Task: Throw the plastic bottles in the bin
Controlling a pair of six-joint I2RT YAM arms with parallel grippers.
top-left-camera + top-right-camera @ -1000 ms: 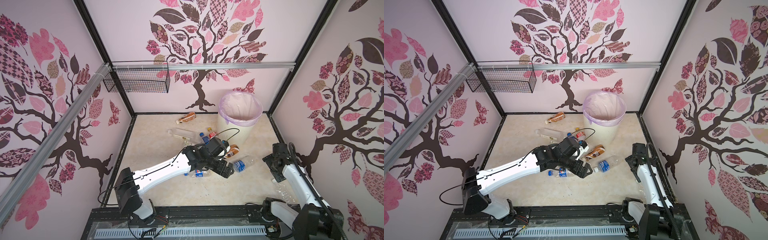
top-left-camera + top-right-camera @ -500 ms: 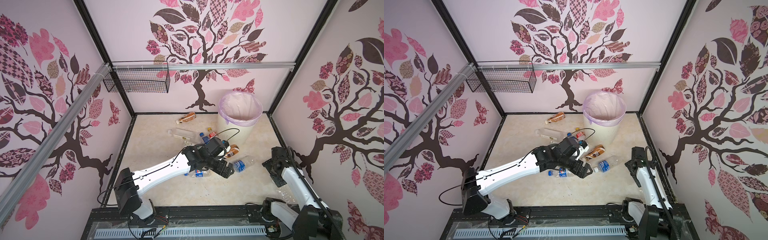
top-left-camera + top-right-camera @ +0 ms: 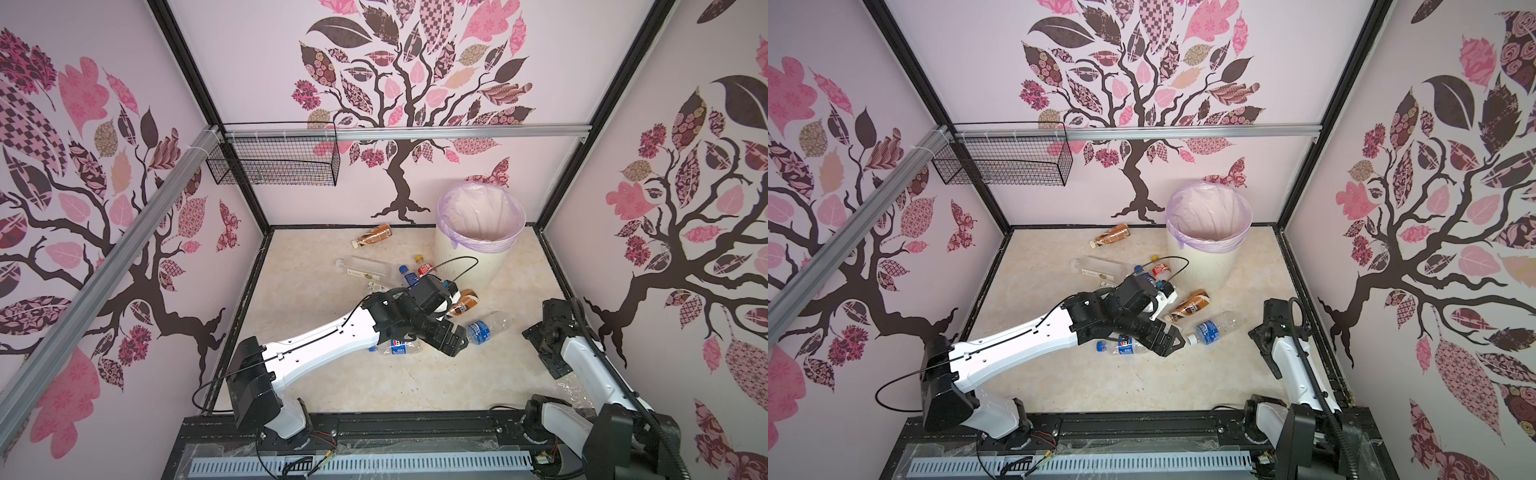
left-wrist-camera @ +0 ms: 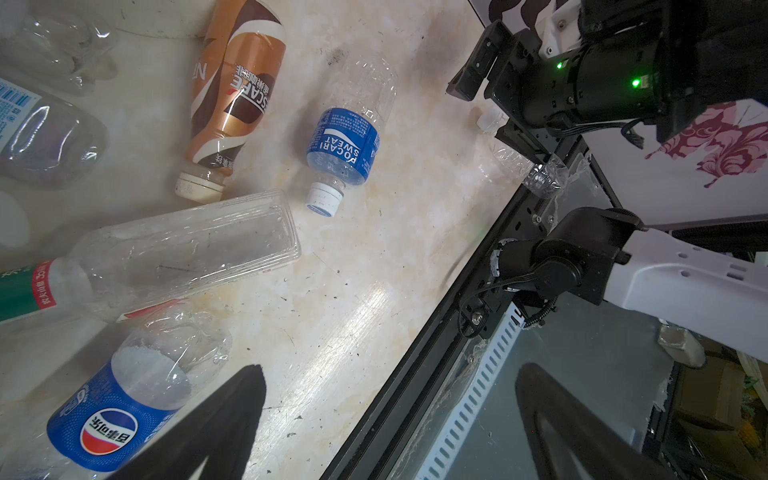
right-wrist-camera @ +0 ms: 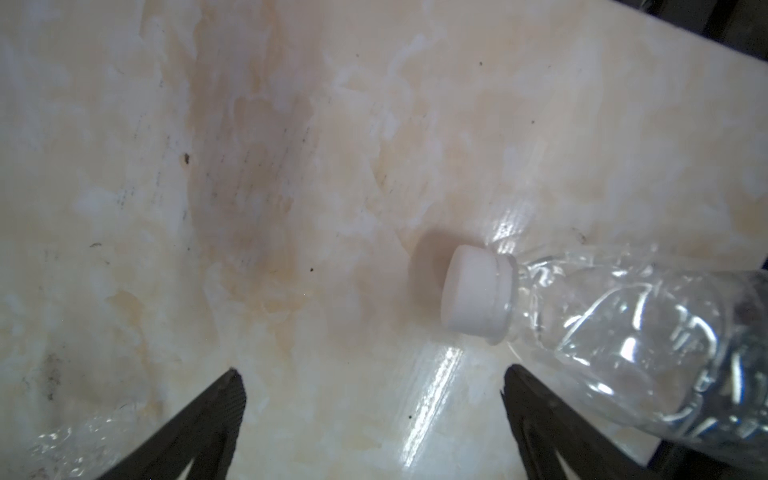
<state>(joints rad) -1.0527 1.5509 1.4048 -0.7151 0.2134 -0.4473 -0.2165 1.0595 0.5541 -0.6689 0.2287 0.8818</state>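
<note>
The bin [image 3: 494, 266] stands near the back right corner of the table [image 3: 332, 374]. No bottle shows inside it, so I think the job has hardly begun.

The left gripper [image 4: 386, 374] hangs over the middle of the table. Its jaws are wide apart and hold nothing. The right gripper [image 5: 372, 374] is low by the right edge, also wide apart and holding nothing.

Many bottles [image 3: 484, 328] lie on their sides on the table, most in a bunch near the bin. A Pepsi bottle [image 4: 108, 419] lies close by the left gripper. A clear bottle [image 5: 623, 332] with a white cap lies close by the right one. A brown bottle [image 3: 376, 235] lies by the back edge. All of them must go in.
</note>
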